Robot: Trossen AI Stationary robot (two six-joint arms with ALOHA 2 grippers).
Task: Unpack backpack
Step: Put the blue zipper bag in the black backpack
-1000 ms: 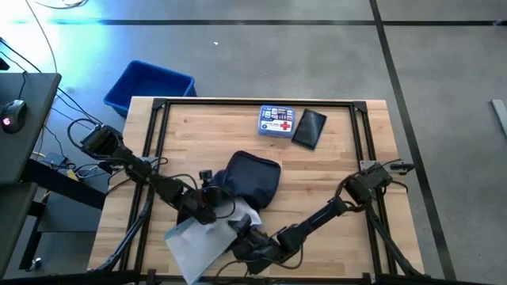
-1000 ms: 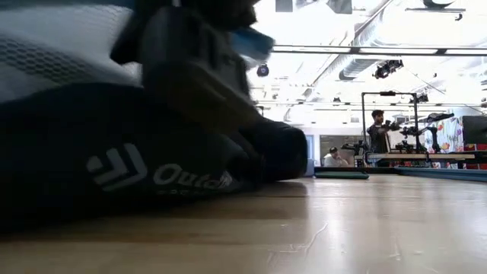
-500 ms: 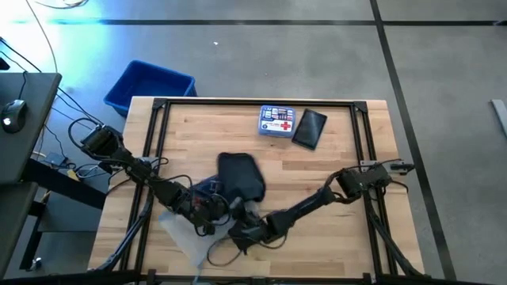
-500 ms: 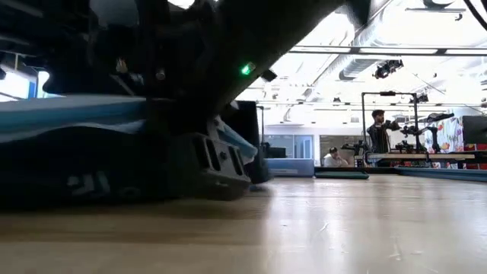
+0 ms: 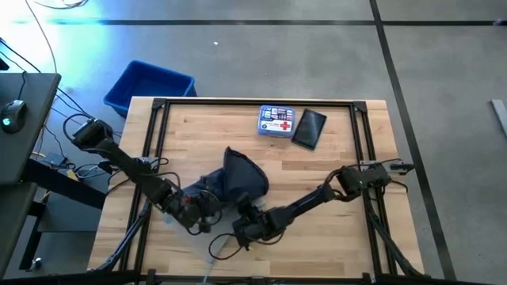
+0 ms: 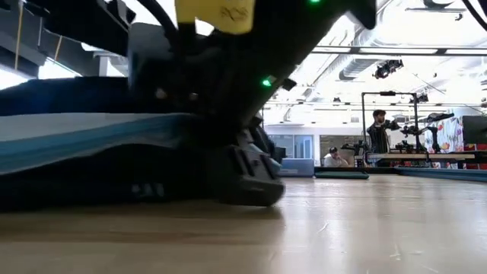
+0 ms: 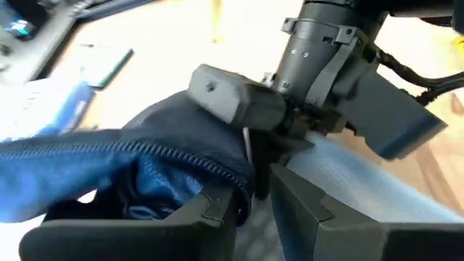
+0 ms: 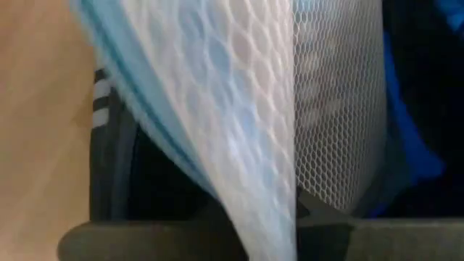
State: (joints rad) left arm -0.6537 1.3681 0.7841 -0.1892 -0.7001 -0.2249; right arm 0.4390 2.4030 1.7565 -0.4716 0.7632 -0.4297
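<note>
The dark navy backpack (image 5: 240,178) lies bunched at the table's middle, its bottom on the wood. My left gripper (image 5: 207,209) stands at its near left side, shut on the zippered opening (image 7: 181,156). My right gripper (image 5: 238,228) faces it from the near right, shut on a pale blue-white mesh item (image 8: 246,109). In the left wrist view that mesh item (image 7: 355,181) runs below the right gripper. In the low view it shows as a pale band (image 6: 76,133) between dark fabric. In the high view both arms hide most of it. My left gripper pinches the backpack's zippered opening edge (image 7: 230,190) between its two fingers, coming slanting down from the table's left. That edge is lifted, while the rest of the backpack lies on the table. My right gripper pinches the mesh item's fabric (image 8: 272,217) between its shut fingers, slanting down from the table's right. One layer or several, I cannot tell.
A first-aid tin (image 5: 276,121) and a flat black pouch (image 5: 309,128) lie near the far edge. A blue bin (image 5: 149,85) stands on the floor beyond the far left corner. Bare wood shows on the table's right half (image 5: 333,166).
My left gripper has risen with the backpack's opening edge, and the backpack has bunched up and shifted left. My right gripper has gone toward the far side and down and tipped. The mesh item, earlier spread at the near edge, is now mostly under the arms.
</note>
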